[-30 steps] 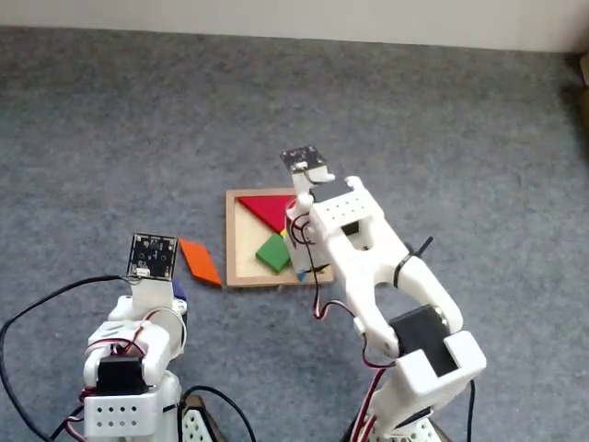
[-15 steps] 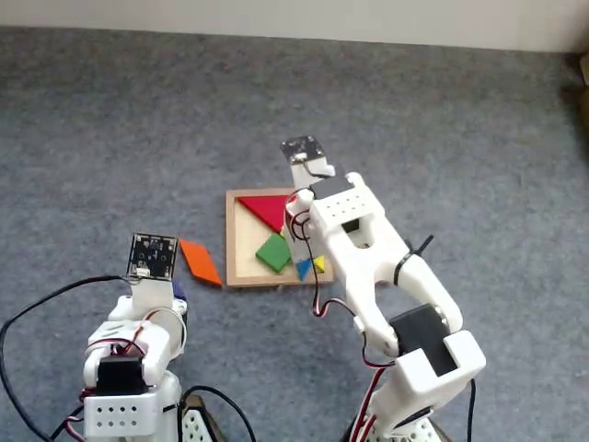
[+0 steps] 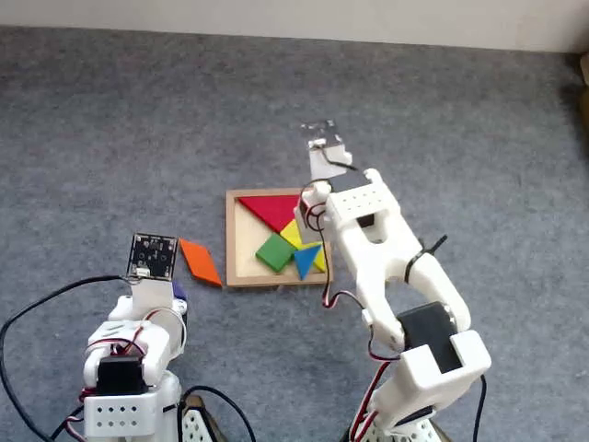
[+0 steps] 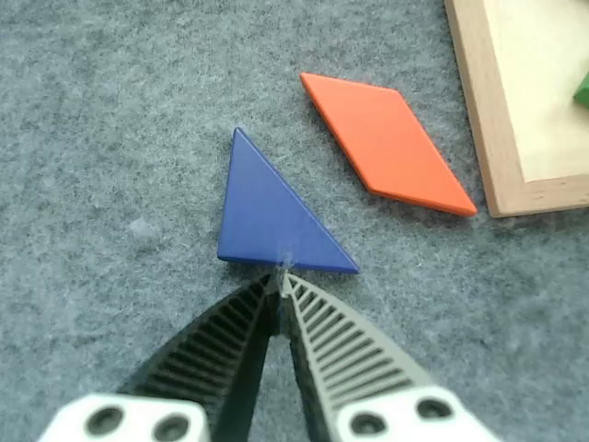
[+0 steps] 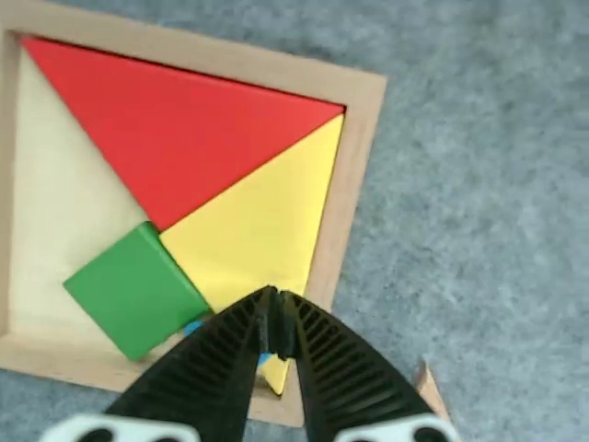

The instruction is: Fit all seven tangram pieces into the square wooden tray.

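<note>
The left arm (image 3: 133, 354) sits folded back, left claw (image 4: 279, 281) pinched closed and angled down; the right arm (image 3: 391, 267) stretches forward, right claw (image 5: 273, 308) likewise closed.

the table is covered in a grey carpet-like cloth (image 4: 110, 110), rough, fibrous and matt. the square tray (image 5: 352, 184) is pale bare wood, smooth and matt, with faint grain on its rim. the red triangle (image 5: 184, 129), yellow triangle (image 5: 258, 230), green square (image 5: 133, 290), orange parallelogram (image 4: 386, 143) and dark blue triangle (image 4: 271, 216) are flat painted pieces, smooth with a soft satin finish. the left gripper (image 4: 279, 285) and right gripper (image 5: 273, 304) have dark, ribbed, matt plastic fingers (image 4: 336, 336) on smooth white plastic mounts; the right arm's shell (image 3: 386, 258) is white plastic with a slight sheen.
</note>
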